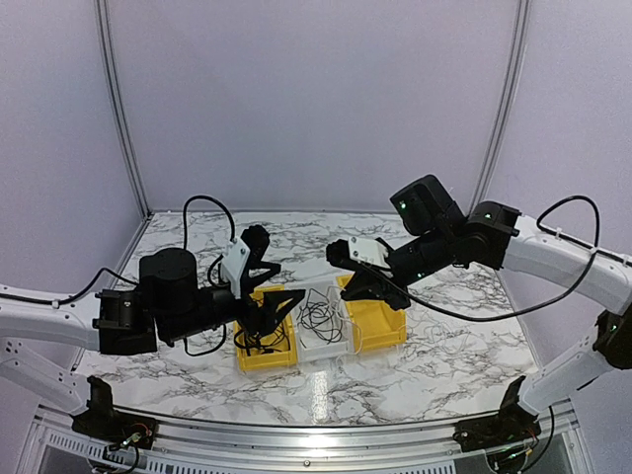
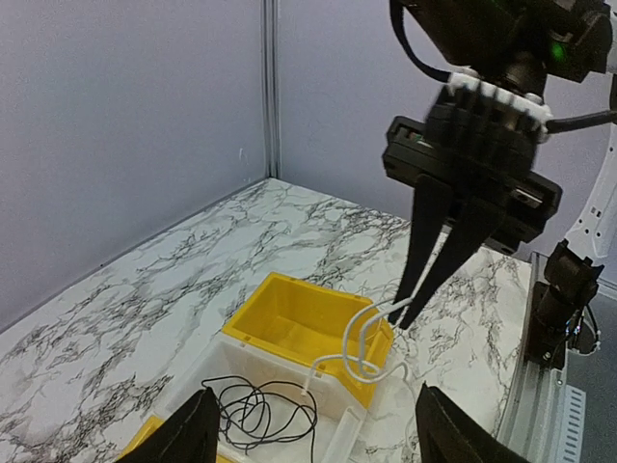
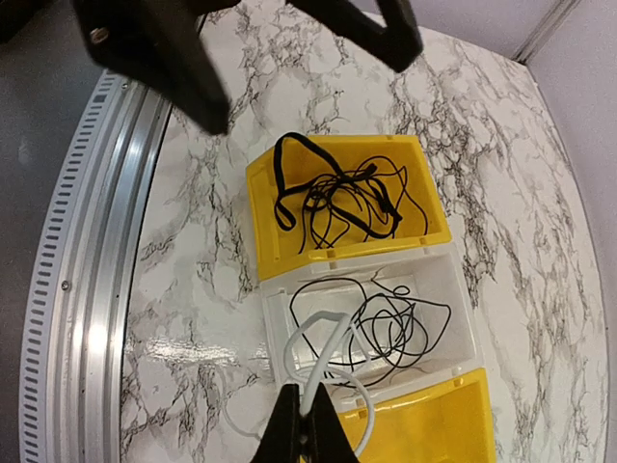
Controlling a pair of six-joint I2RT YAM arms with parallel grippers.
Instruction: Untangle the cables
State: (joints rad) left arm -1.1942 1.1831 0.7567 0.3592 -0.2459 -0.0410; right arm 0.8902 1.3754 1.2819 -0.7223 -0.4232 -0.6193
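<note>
The pale white cable [image 3: 326, 328] hangs in loops over the near edge of the white bin [image 3: 274, 318], and my right gripper [image 3: 308, 429] is shut on it. The left wrist view shows the same: the right gripper [image 2: 409, 311] is pinching the white cable [image 2: 359, 349] above the empty yellow bin [image 2: 253, 336]. A thin black cable [image 3: 390, 323] lies coiled in the white bin. Several tangled black cables [image 3: 337, 198] fill the other yellow bin [image 3: 262, 241]. My left gripper [image 2: 318, 434] is open and empty, hovering over the bins [image 1: 279, 308].
Three bins stand in a row on the marble table [image 1: 444, 341]: yellow [image 1: 286, 357], white [image 1: 326, 348], yellow [image 1: 380, 331]. A metal rail [image 3: 87, 289] runs along the table's near edge. Purple walls close in the back and sides.
</note>
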